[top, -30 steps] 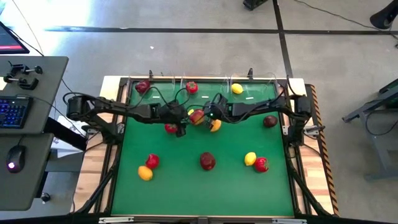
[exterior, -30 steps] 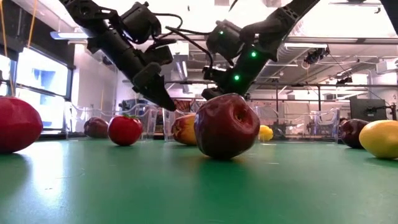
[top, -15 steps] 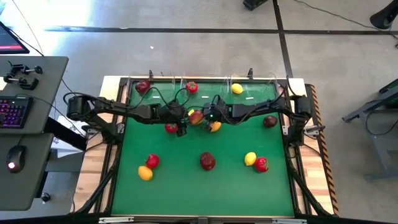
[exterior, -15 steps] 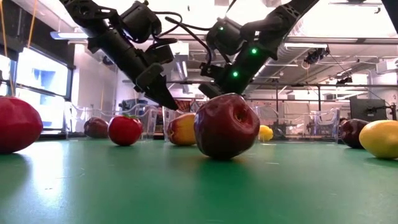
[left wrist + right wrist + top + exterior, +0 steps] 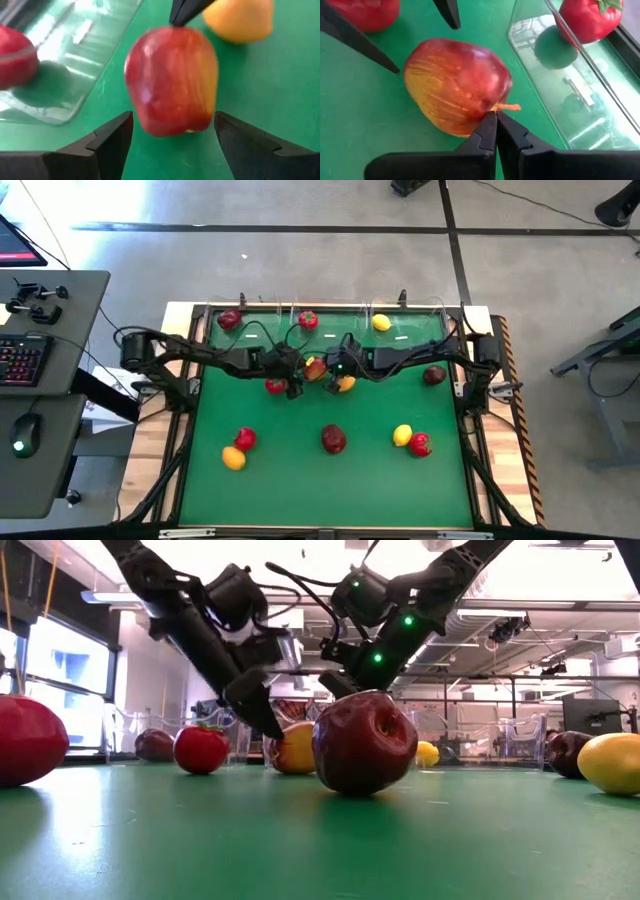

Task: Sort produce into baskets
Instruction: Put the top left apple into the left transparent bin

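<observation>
On the green mat (image 5: 300, 470), before the middle bin (image 5: 570, 95), a red-yellow apple (image 5: 172, 80) is flanked by the spread jaws of the left gripper (image 5: 172, 135), untouched. The right gripper (image 5: 496, 122), jaws together, is pressed against the apple's stem side.

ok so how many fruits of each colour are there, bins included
dark red fruit: 3
bright red fruit: 4
red-and-yellow apple: 1
yellow or orange fruit: 4
total: 12
</observation>
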### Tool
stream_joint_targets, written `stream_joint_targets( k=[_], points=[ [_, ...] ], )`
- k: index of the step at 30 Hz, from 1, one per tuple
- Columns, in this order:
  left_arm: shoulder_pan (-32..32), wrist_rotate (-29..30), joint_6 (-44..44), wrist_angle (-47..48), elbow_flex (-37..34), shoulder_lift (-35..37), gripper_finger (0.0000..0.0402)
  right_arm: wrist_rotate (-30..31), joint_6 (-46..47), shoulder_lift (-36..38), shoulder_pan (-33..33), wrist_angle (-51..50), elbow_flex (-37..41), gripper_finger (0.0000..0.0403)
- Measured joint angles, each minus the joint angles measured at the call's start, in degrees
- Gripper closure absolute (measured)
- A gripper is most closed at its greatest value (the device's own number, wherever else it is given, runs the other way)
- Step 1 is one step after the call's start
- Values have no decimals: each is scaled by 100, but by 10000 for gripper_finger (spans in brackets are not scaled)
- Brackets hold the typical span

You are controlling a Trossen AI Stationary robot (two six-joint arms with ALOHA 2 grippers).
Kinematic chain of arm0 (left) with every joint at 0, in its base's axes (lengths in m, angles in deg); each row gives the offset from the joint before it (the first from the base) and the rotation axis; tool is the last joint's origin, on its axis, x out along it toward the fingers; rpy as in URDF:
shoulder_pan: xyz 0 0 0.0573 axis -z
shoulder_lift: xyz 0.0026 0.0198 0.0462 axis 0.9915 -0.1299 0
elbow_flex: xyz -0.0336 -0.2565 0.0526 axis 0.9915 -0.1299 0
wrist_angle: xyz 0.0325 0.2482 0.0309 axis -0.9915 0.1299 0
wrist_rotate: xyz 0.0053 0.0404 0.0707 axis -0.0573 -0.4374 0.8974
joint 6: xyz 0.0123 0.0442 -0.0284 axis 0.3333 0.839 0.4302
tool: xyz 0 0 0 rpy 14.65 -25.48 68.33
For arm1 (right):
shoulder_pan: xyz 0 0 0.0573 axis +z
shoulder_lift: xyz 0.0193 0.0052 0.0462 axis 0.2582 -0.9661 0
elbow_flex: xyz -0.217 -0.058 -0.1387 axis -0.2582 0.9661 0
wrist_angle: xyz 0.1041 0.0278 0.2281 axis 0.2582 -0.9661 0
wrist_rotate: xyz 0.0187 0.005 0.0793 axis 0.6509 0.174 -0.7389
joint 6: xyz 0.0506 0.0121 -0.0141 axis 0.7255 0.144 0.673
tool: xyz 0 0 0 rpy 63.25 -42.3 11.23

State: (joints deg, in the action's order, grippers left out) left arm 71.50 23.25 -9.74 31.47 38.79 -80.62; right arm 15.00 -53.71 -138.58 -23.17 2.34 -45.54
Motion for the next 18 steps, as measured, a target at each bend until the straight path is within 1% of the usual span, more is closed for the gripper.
stream_joint_targets(
  k=[3,5,9,18],
  points=[
    [14,209,154,8,141,-194,124,4,-48,0,0,3,0,403],
    [27,234,300,-19,238,-271,123,-13,-87,0,-2,5,0,403],
    [17,154,352,-7,394,-379,123,-28,-105,0,2,-13,0,403],
    [-178,-109,509,-82,455,-589,123,14,-105,0,-4,-5,0,403]
  ],
)
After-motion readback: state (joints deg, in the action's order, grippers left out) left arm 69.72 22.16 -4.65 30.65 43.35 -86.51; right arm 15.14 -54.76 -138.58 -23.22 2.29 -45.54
